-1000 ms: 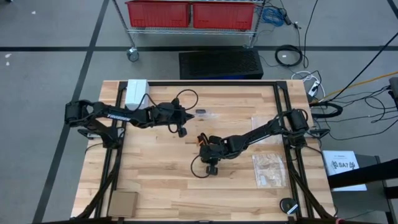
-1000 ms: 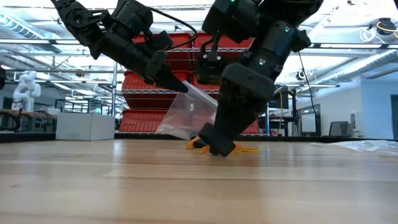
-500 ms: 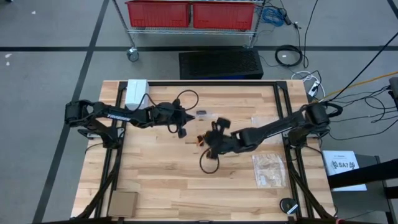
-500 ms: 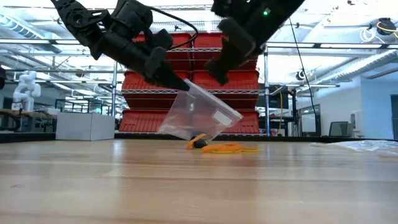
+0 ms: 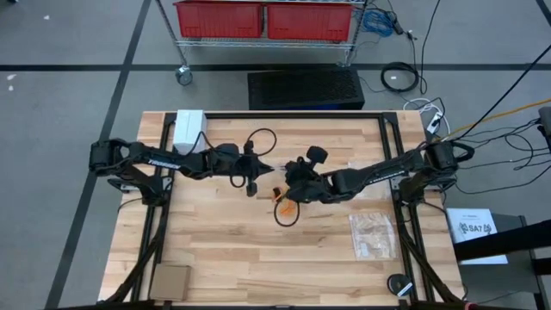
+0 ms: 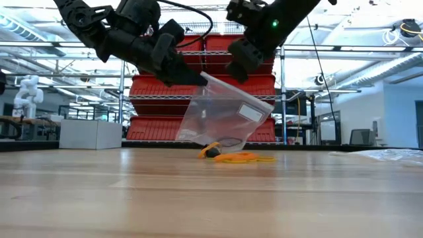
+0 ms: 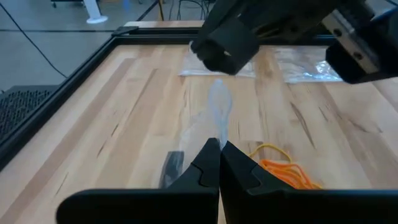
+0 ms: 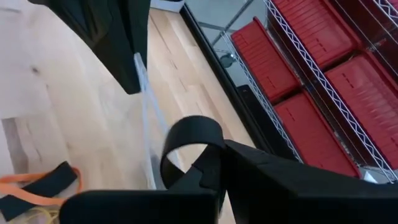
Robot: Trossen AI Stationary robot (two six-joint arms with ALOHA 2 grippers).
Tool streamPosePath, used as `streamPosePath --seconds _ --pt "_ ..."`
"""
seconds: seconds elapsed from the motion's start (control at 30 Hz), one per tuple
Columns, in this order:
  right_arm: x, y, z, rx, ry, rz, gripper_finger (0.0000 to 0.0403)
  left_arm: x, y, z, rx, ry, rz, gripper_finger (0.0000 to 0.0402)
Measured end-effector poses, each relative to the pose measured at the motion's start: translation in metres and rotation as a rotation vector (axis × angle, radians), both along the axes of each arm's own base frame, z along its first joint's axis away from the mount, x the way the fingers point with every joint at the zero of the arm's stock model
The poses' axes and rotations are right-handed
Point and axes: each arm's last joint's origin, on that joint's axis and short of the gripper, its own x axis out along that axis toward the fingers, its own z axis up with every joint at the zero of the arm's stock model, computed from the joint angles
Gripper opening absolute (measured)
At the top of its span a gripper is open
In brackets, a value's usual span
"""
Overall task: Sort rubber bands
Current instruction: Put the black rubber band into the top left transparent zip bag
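Many tiny bands (image 6: 239,157) lie in a heap at the middle of the frame under a bag (image 6: 225,119) pinched by the left gripper (image 6: 193,77), and the right gripper (image 6: 238,68), clenched, holds one black, light, stretchy loop (image 8: 186,142).

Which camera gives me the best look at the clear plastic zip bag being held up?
The low view: the clear plastic zip bag hangs in full side profile above the wooden table. The high view hides it under the arms; both wrist views show only a thin edge.
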Motion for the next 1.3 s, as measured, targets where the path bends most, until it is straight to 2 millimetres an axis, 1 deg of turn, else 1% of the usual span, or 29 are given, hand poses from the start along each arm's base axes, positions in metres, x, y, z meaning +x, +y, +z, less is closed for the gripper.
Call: streamPosePath --seconds 0.23,0.33,0.5,0.6,0.73,1.07,1.2,1.3 --pt "0.003 0.000 -0.010 -0.008 0.033 -0.005 0.0000 0.001 0.000 0.003 -0.018 -0.031 0.008 0.0000" --pt "0.006 0.000 -0.018 -0.012 0.060 -0.006 0.0000 0.001 0.000 0.003 -0.019 -0.031 0.008 0.0000" --pt "0.008 -0.005 -0.028 -0.013 0.092 -0.030 0.0000 0.001 0.000 0.003 -0.019 -0.030 0.008 0.0000" --pt "0.009 -0.008 -0.029 -0.007 0.082 -0.047 0.0003 0.001 0.000 0.002 -0.020 -0.029 0.008 0.0000" --pt "0.009 -0.008 -0.029 0.004 0.081 -0.043 0.0025 0.001 0.000 0.002 -0.020 -0.029 0.008 0.0000" --pt "0.008 -0.007 -0.032 0.060 0.114 0.003 0.0110 0.001 0.000 0.002 -0.018 -0.024 0.018 0.0000" --pt "-0.002 -0.008 -0.026 0.055 0.170 -0.003 0.0129 0.000 0.001 0.001 -0.013 -0.008 0.038 0.0000" --pt "-0.018 -0.010 -0.017 0.081 0.223 -0.036 0.0121 -0.001 0.002 -0.001 -0.007 0.011 0.065 0.0000"
